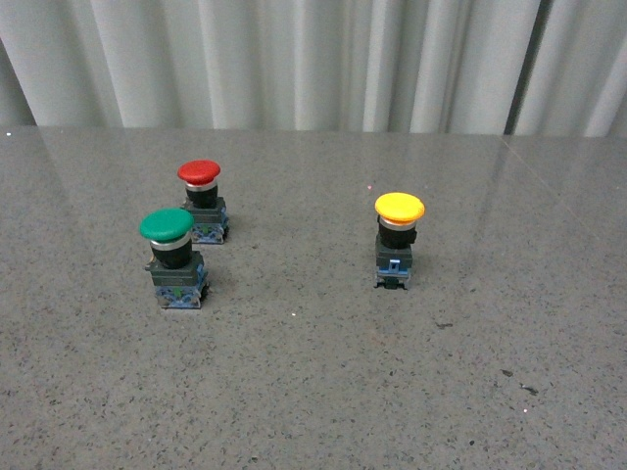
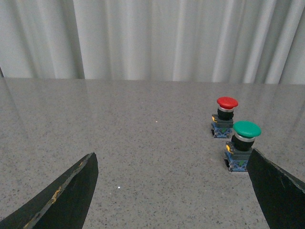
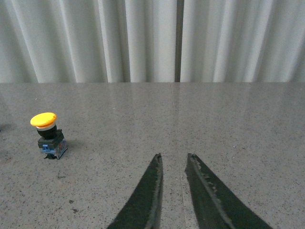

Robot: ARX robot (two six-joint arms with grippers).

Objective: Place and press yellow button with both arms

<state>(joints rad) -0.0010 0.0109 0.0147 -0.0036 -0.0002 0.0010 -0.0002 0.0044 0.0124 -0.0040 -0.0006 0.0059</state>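
Note:
The yellow button point(image 1: 398, 238) stands upright on the grey speckled table, right of centre in the front view; it also shows in the right wrist view point(image 3: 48, 135), off to one side of the gripper and well apart from it. Neither arm shows in the front view. My left gripper point(image 2: 171, 160) is open wide and empty, its black fingers point(image 2: 71, 191) well above the table. My right gripper point(image 3: 173, 155) is shut with nothing between its narrow fingers point(image 3: 148, 191), above bare table.
A green-capped button point(image 1: 172, 258) and a red-capped button point(image 1: 203, 200) stand upright at the left; both show in the left wrist view, the green one point(image 2: 242, 149) just beyond one finger, the red one point(image 2: 224, 116) farther. A pleated white curtain point(image 1: 313, 59) backs the table.

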